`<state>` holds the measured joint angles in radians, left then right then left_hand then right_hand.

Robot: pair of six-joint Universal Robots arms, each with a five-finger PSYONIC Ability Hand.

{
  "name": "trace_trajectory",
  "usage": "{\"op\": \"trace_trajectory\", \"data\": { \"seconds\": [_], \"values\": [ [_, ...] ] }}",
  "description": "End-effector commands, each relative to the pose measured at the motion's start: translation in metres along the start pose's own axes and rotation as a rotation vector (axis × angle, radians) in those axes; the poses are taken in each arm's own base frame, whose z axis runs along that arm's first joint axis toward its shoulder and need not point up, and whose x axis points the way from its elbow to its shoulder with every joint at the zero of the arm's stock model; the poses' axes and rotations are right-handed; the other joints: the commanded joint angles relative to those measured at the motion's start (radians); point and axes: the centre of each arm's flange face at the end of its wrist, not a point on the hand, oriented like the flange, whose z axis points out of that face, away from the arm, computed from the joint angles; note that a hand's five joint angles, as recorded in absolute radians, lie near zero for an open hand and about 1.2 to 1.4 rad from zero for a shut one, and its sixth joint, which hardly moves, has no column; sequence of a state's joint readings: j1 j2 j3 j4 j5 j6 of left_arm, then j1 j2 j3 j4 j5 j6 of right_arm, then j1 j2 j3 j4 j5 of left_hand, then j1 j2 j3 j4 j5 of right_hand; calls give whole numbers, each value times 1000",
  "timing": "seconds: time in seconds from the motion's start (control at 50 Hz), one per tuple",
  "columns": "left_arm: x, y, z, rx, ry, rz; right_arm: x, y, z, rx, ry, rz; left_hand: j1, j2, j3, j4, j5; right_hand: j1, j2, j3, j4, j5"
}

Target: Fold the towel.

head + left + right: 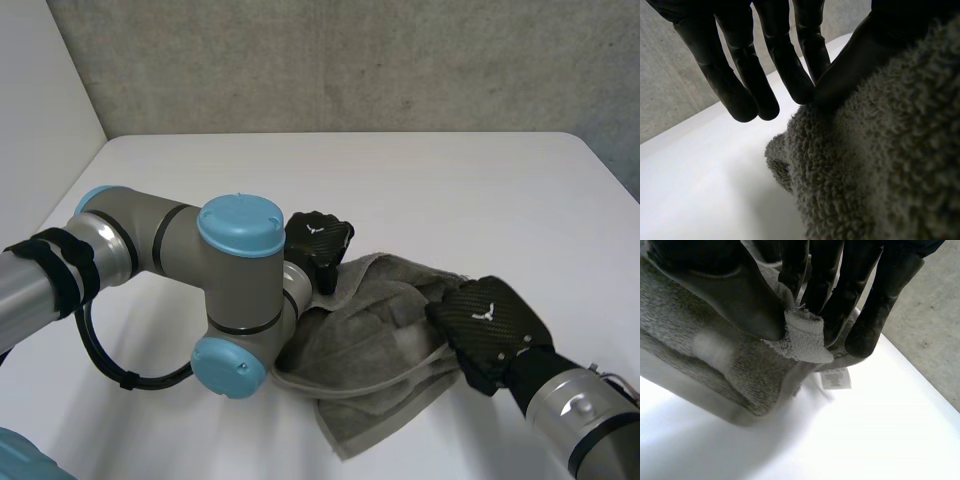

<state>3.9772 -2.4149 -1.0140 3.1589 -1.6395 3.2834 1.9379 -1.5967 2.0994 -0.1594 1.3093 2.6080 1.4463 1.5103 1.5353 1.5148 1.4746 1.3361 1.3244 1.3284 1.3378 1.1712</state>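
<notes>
The rumpled grey terry-cloth towel (370,340) lies bunched near the middle of the white table (420,180), my left hand (318,240) pinching its far edge, my right hand (490,325) nipping a corner against the thumb — shallow grips, I judge, so pulling it taut could slip one free.

Lab: bare concrete wall (350,60), white table (450,190) (robot arms (180,240)).

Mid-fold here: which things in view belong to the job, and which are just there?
In the job: grey towel; left hand, pinching its edge; right hand, pinching a corner.
Just there: white table; concrete wall.
</notes>
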Motion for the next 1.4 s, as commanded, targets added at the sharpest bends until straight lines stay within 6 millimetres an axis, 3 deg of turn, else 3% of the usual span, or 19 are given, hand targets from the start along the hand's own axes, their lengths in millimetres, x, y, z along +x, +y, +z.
{"op": "trace_trajectory", "data": {
  "seconds": [0.02, 0.1, 0.14, 0.16, 0.2, 0.3, 0.4, 0.44, 0.5, 0.6, 0.64, 0.74, 0.78, 0.82, 0.84, 0.86, 0.94, 1.1, 1.4],
  "values": [
    [-4, -22, -8, 28, -11, -14, 27, -16, 16, 58, 62, -24, -50, -114, -139, -119, -253, 60, 72, 68, 58, 51],
    [-18, -45, -14, 77, -55, -30, 43, -38, 23, 125, 110, -45, -50, -114, -139, -119, -253, 60, 72, 68, 58, 51],
    [-43, -67, -23, 120, -166, -79, 63, -65, 27, 207, 171, -66, -50, -114, -139, -119, -253, 60, 72, 68, 58, 51],
    [-44, -67, -23, 121, -166, -80, 63, -65, 27, 207, 172, -67, -50, -114, -139, -119, -253, 60, 72, 68, 58, 51],
    [-72, -79, -37, 135, -293, -157, 79, -94, 28, 291, 224, -76, -50, -114, -139, -119, -253, 60, 72, 68, 58, 51],
    [-92, -82, -64, 135, -365, -258, 104, -131, 24, 405, 302, 1, -50, -114, -139, -119, -253, 60, 72, 68, 58, 51],
    [-95, -73, -92, 108, -381, -308, 111, -142, 19, 424, 302, 63, -50, -114, -139, -119, -253, 60, 72, 68, 58, 51],
    [-94, -66, -113, 101, -385, -313, 110, -141, 16, 409, 292, 70, -50, -114, -139, -119, -253, 60, 72, 68, 58, 51],
    [-92, -61, -121, 109, -383, -313, 105, -133, 17, 359, 267, 77, -50, -114, -139, -119, -253, 60, 72, 68, 58, 51],
    [-79, -20, -134, 73, -369, -299, 92, -105, 23, 227, 220, 35, -50, -114, -139, -119, -253, 60, 72, 68, 58, 51],
    [-76, -9, -136, 45, -367, -293, 77, -74, 33, 107, 173, -47, -50, -114, -139, -119, -253, 60, 72, 68, 58, 51],
    [-69, 12, -143, -21, -340, -280, 66, -35, 38, -33, 135, -140, -50, -114, -139, -119, -253, 60, 72, 68, 58, 51],
    [-67, 12, -144, -24, -320, -280, 66, -25, 38, -61, 131, -146, -102, -166, -191, -171, -305, 60, 72, 68, 58, 51],
    [-62, 7, -143, -9, -258, -272, 69, -17, 39, -80, 138, -138, -617, -681, -706, -685, -819, 60, 72, 68, 58, 51],
    [-62, 7, -143, -9, -257, -272, 69, -11, 40, -90, 141, -132, -619, -683, -708, -688, -822, 60, 72, 68, 58, 51],
    [-60, 2, -141, 6, -214, -259, 68, -7, 42, -94, 142, -127, -788, -852, -877, -856, -991, 60, 72, 68, 58, 51],
    [-52, -14, -134, 62, -96, -166, 66, -3, 43, -82, 150, -115, -892, -956, -981, -960, -1095, 60, 72, 68, 58, 51],
    [-47, -28, -123, 117, 13, 56, 64, 9, 46, -72, 169, -43, -886, -950, -975, -955, -1089, 60, 72, 68, 58, 51],
    [-23, 4, -69, 48, 103, 274, 52, 26, 49, -114, 125, -20, -886, -950, -975, -955, -1089, 60, 72, 68, 58, 51]
  ]
}}
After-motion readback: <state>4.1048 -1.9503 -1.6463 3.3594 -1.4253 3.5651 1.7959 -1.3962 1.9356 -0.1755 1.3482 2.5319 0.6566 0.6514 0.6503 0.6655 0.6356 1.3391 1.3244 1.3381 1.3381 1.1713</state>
